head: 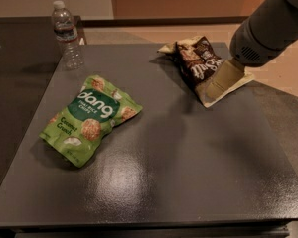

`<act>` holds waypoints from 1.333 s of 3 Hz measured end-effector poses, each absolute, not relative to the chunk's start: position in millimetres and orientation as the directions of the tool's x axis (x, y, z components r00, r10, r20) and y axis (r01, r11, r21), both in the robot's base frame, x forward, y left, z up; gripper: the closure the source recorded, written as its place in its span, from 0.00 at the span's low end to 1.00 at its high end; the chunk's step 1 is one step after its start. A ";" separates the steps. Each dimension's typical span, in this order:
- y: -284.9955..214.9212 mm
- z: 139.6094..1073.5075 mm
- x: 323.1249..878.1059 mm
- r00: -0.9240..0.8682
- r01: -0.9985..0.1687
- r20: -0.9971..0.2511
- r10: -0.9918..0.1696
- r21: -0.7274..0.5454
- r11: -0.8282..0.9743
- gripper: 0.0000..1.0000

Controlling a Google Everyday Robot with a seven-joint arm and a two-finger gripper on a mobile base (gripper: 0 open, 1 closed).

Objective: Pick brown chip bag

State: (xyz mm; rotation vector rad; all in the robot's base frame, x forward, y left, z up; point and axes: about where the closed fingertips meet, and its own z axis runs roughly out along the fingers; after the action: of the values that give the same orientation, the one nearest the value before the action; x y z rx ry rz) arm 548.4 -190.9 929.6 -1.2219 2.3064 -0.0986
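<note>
At the two o'clock of the table (188,182), the gripper (214,89) covers part of the cream band of the brown chip bag (192,58); it is still above the bag, not touching. The picture's upper right corner cuts off the arm (268,31). At eleven o'clock, the label on the water bottle (67,33) is too small for us to read.

We see dim warm light, broad glare on the grey table (139,182), soft shadow under the gripper (220,82) over the brown chip bag (194,59)
</note>
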 end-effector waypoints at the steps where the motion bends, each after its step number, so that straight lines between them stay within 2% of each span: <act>1: -209.7 918.5 581.1 -0.543 -0.672 -0.424 -0.724 -0.297 0.678 0.00; 2: -229.1 903.3 611.0 -0.619 -0.606 -0.435 -0.654 -0.266 0.750 0.00; 4: -238.1 870.3 650.2 -0.687 -0.581 -0.450 -0.571 -0.131 0.803 0.00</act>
State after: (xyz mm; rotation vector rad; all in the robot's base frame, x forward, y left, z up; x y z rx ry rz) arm 650.2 -238.1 870.3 -0.8581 2.5115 0.0300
